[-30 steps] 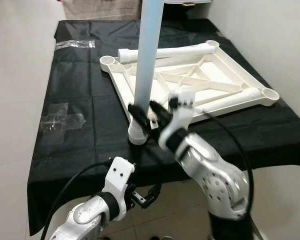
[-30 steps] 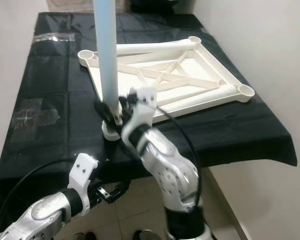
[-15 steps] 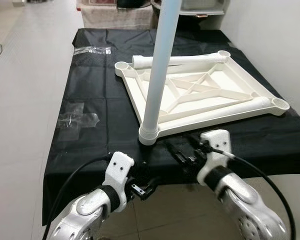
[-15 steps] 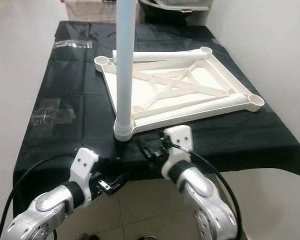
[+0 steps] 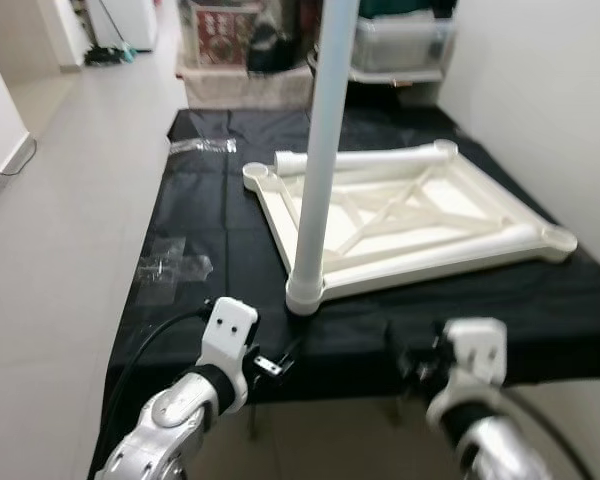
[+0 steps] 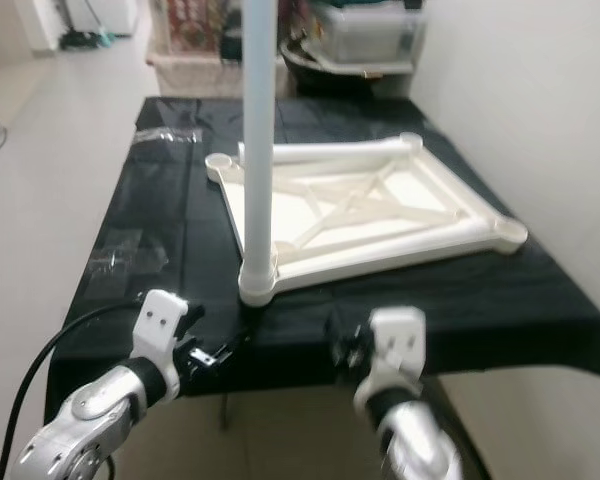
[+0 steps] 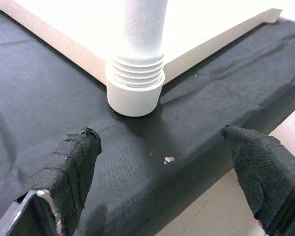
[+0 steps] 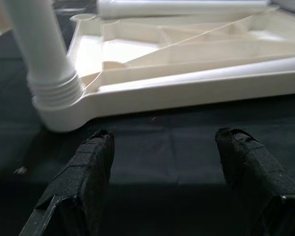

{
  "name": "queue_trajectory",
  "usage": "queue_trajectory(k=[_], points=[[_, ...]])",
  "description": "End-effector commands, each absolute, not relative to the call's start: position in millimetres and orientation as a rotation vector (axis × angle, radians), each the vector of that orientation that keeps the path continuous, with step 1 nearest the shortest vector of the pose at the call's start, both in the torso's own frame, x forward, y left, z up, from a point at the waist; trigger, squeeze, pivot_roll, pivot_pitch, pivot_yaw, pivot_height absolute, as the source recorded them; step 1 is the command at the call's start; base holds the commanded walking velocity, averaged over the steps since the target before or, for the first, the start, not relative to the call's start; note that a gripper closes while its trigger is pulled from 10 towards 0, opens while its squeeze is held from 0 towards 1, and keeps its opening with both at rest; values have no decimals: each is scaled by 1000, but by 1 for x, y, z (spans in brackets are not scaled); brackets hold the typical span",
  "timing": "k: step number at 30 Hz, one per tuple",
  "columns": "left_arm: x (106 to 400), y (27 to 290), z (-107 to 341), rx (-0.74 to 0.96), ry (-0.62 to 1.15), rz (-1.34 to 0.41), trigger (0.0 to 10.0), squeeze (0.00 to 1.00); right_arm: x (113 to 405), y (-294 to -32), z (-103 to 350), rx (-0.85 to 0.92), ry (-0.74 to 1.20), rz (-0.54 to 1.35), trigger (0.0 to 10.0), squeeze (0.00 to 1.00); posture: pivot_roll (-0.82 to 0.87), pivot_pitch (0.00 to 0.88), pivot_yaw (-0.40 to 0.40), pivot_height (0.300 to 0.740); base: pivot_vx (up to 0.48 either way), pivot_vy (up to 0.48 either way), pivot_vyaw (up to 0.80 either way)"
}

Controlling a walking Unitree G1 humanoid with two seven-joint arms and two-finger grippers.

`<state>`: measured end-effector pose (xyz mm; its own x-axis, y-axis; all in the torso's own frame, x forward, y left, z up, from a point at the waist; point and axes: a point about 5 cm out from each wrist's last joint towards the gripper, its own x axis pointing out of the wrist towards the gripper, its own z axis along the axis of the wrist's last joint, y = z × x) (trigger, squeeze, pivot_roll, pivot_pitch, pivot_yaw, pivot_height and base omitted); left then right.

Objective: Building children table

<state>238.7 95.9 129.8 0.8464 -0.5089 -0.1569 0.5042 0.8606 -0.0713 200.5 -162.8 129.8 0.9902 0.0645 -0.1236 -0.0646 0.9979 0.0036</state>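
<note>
Left eye view: black-draped table (image 5: 220,240), upturned tabletop (image 5: 420,225), seemingly cluttered far wall, both end effectors released.

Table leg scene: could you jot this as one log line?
table leg upright in tabletop corner | left gripper open | right gripper open, empty

Silver arms, white wrist housings, black cable on left arm (image 5: 150,345). Left gripper (image 7: 162,167), right gripper (image 8: 162,162): black, fabric-textured finger pads.

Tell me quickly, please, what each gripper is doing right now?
Left gripper: open, holding nothing, near the table leg.
Right gripper: open, holding nothing.
</note>
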Motion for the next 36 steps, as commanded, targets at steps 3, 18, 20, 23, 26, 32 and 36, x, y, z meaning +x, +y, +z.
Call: queue_trajectory(k=[3,18,20,23,26,32,36], points=[[239,95,121,-12,195,-532,10000,0,203,-162,133,-16,93,39,10000,0,58,0,-56,740,0,0,800],[253,91,112,-17,201,-482,10000,0,212,-166,118,-5,132,-60,10000,0,57,0,-64,740,115,0,318],[254,91,111,-19,200,-480,10000,0,212,-167,116,-4,136,-66,10000,0,61,0,-68,740,0,0,0],[255,91,109,-23,202,-475,10000,0,213,-169,114,-5,138,-70,10000,0,62,0,-66,740,0,0,0],[256,92,108,-29,201,-463,10000,0,216,-170,114,3,137,-64,10000,0,66,0,-74,740,0,0,0],[257,91,105,-45,204,-455,10000,0,224,-179,119,43,108,15,10000,0,66,0,-77,740,0,0,0],[257,90,104,-48,206,-461,10000,0,236,-205,127,2,92,75,10000,0,68,0,-79,740,0,0,0]])
